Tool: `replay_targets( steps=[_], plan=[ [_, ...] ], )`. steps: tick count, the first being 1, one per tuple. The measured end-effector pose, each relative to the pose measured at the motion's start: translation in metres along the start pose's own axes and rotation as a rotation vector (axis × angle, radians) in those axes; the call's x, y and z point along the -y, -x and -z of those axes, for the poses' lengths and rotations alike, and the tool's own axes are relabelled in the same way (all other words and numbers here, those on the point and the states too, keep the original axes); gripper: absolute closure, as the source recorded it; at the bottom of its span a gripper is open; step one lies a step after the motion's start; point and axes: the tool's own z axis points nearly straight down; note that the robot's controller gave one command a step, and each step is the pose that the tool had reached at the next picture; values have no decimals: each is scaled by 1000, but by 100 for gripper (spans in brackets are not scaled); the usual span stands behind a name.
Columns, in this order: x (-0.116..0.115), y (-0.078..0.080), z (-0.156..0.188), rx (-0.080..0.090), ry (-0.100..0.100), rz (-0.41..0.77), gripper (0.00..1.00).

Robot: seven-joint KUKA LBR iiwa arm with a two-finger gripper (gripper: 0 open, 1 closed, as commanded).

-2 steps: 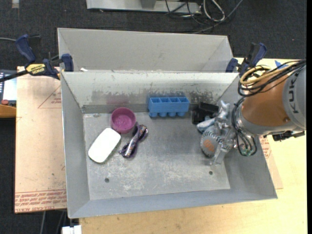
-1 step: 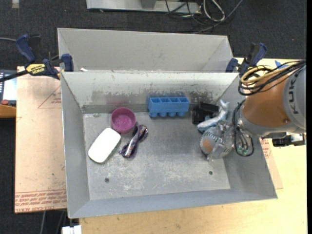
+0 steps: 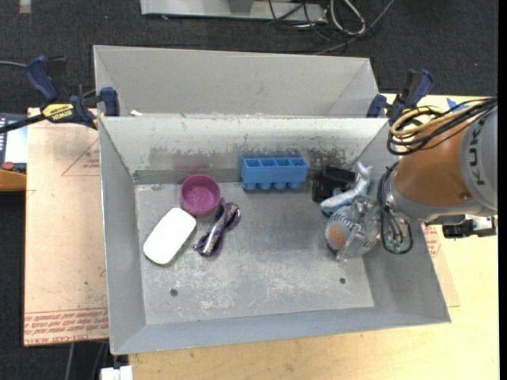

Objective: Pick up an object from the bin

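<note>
With the two-finger gripper [image 3: 349,226] being held low at the right side of the grey metal bin [image 3: 120,212], over a small round orange object [image 3: 338,235] near a black block [image 3: 329,183], how far it is open cannot be told, and a centred closing clear of the wall is being called for.

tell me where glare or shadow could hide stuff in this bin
camera view: light is even on the bin floor, no hard glare; the back wall carries a faint pink reflection above the purple cup; shadow gathers at the right by the gripper, where a black object is hard to make out
</note>
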Motion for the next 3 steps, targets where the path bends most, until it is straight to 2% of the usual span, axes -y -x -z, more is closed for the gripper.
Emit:
replay_targets(
  steps=[1, 3],
  plan=[
    [0, 0, 3, 0, 0, 0, 100],
    [1, -1, 32, -6, -4, -1, 100]
  ],
)
